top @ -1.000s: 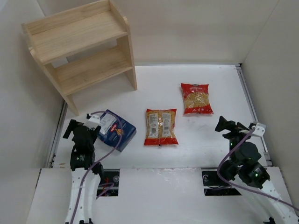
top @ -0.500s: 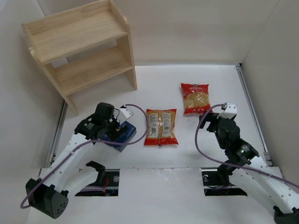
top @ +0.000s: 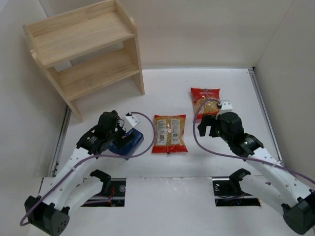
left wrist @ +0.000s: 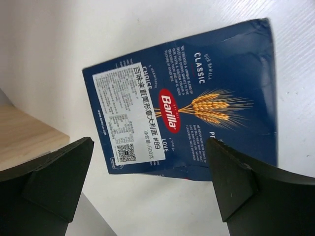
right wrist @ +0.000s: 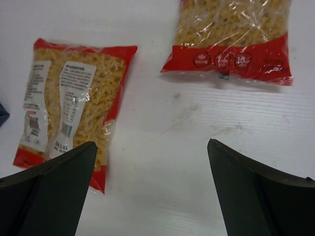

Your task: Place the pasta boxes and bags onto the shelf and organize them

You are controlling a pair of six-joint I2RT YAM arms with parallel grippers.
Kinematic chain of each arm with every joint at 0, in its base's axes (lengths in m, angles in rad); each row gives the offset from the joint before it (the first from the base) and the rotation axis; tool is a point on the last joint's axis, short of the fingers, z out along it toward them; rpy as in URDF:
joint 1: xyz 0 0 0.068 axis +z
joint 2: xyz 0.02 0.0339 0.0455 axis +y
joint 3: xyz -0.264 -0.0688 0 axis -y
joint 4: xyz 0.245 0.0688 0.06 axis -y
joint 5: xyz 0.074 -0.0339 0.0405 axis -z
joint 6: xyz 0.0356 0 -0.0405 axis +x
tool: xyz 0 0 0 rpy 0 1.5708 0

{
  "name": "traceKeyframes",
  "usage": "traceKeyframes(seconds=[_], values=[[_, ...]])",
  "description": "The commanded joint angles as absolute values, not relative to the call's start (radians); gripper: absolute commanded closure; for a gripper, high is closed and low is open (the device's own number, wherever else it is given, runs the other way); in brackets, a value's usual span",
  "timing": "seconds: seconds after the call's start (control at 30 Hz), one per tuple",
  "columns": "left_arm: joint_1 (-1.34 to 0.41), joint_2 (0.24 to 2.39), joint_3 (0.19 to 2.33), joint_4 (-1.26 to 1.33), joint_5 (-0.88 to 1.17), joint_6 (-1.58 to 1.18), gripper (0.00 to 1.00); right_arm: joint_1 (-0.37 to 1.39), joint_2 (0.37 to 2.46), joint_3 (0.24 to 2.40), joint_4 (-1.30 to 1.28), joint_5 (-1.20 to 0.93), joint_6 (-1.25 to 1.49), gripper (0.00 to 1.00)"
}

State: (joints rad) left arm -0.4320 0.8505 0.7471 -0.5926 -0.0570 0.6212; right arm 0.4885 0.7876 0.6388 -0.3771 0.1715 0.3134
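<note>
Between the released left end effector (left wrist: 147, 184) and released right end effector (right wrist: 147, 189) lies the labelled bag (top: 170, 133).

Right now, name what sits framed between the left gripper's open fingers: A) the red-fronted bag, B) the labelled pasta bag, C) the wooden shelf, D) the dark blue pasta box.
D: in the left wrist view the dark blue pasta box lies label-up, directly below the open left gripper.
</note>
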Motion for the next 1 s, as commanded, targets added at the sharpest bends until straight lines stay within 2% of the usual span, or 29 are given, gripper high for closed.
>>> traceKeyframes(seconds=[0.0,0.23,0.4,0.6,0.8,0.97], values=[[-0.479,0.752,0.71,-0.538,-0.103,0.649,0.0,0.51,0.851,0.709,-0.284,0.192,0.33,0.0],[-0.446,0.683,0.65,-0.496,-0.143,0.695,0.0,0.626,1.167,0.804,-0.166,0.065,0.386,0.0],[-0.43,0.675,0.661,-0.482,-0.146,0.68,0.0,0.677,1.305,0.836,-0.101,0.113,0.457,0.0],[-0.444,0.672,0.658,-0.476,-0.149,0.679,0.0,0.425,1.229,0.902,-0.161,0.284,0.388,0.0],[-0.458,0.695,0.663,-0.44,-0.149,0.687,0.0,0.217,1.474,1.106,-0.201,0.284,0.27,0.0],[-0.458,0.701,0.666,-0.445,-0.164,0.713,0.0,0.194,1.713,1.225,-0.228,0.247,0.238,0.0]])
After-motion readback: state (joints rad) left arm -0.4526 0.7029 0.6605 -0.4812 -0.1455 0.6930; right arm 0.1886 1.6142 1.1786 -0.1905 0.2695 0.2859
